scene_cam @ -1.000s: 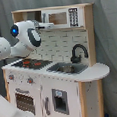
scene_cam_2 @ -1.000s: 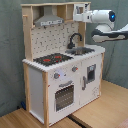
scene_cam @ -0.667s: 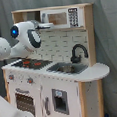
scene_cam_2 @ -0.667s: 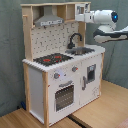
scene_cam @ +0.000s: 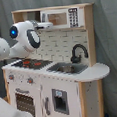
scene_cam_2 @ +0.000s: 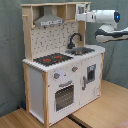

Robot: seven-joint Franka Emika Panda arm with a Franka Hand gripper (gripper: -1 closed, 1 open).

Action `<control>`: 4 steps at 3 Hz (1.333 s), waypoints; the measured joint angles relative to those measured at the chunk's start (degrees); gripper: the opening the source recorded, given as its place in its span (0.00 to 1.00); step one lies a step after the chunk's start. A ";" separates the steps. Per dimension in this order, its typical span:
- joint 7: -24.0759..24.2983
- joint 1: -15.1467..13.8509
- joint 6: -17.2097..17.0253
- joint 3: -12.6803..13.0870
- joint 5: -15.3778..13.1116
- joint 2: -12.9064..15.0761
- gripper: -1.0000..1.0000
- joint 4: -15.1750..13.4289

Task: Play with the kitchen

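Note:
The kitchen [scene_cam: 64,91] [scene_cam_2: 45,85] is a tall white and light-wood toy unit. It has a red-ringed black hob [scene_cam: 30,62] [scene_cam_2: 52,59], a black faucet [scene_cam: 78,52] [scene_cam_2: 74,39] over a sink [scene_cam: 68,69] [scene_cam_2: 80,50], and an oven door [scene_cam: 25,103] [scene_cam_2: 65,96]. A grey hood [scene_cam_2: 49,20] hangs over the tile-patterned back. My gripper [scene_cam: 46,25] [scene_cam_2: 80,16] is up at the top shelf, right against the microwave [scene_cam: 61,17], well above the hob and sink.
A grey curtain [scene_cam: 111,41] hangs behind the kitchen. The unit stands on a wooden surface [scene_cam_2: 102,107]. My white arm links reach in from the first exterior view's left [scene_cam: 4,51] and from the second exterior view's right [scene_cam_2: 112,35].

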 joint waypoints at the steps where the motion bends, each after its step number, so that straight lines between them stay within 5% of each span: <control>1: 0.12 1.79 -0.30 -0.56 0.03 -1.94 1.00 0.33; 2: 2.02 3.85 1.98 -0.39 0.05 -6.39 1.00 2.16; 4: 12.22 -2.32 2.27 4.79 0.05 -10.14 1.00 8.48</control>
